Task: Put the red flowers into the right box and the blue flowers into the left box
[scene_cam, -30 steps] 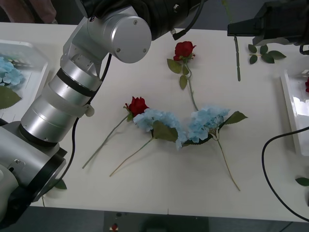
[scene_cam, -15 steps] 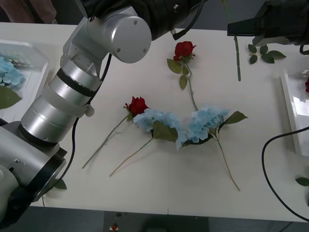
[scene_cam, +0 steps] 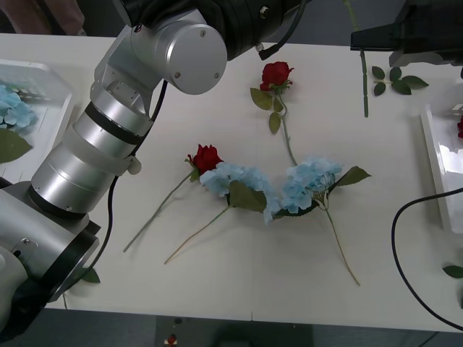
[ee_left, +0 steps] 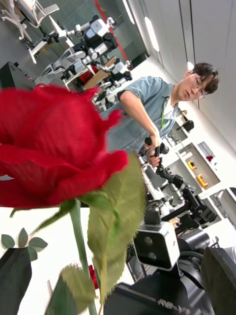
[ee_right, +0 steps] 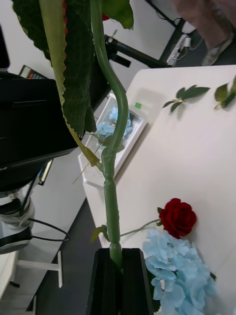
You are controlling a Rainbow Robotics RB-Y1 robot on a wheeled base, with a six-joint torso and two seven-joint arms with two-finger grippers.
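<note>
My right gripper (scene_cam: 359, 42) hangs above the table's far right, shut on the green stem (ee_right: 112, 206) of a red flower; the stem (scene_cam: 364, 83) dangles below it. That rose's head (ee_left: 49, 152) looms between the spread fingers of my open left gripper (ee_left: 117, 278). Two red flowers (scene_cam: 276, 74) (scene_cam: 206, 157) and two blue flowers (scene_cam: 239, 181) (scene_cam: 309, 181) lie mid-table. The left box (scene_cam: 54, 79) holds blue flowers (scene_cam: 11, 108). The right box (scene_cam: 434, 155) holds a red flower (scene_cam: 460, 126) at the edge.
Loose green leaf sprigs (scene_cam: 396, 78) lie at the far right near the right box. A black cable (scene_cam: 405, 238) loops over the table's front right. My left arm's big silver links (scene_cam: 123, 123) span the left side above the table.
My right gripper has shifted a little to the right with the stem in it. The flowers on the table and my left arm have stayed put.
</note>
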